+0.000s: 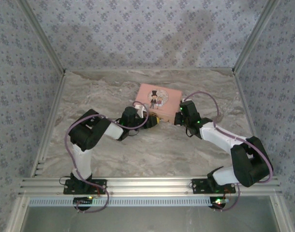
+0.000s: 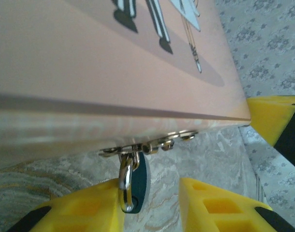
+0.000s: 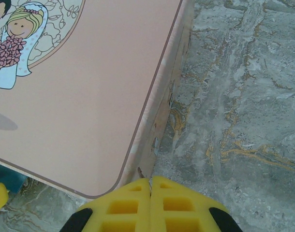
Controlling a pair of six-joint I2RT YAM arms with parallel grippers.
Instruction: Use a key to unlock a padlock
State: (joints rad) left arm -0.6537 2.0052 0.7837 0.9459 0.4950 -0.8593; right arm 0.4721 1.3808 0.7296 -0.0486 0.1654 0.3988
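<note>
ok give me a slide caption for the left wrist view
Left tool open around the dark padlock hanging from the hasp of the pink box.

No lettering, numbers or brand marks are legible; the flat pink rectangular box [image 1: 172,95] carries a cartoon bride-and-groom picture [image 1: 156,98], uncaptioned.
</note>
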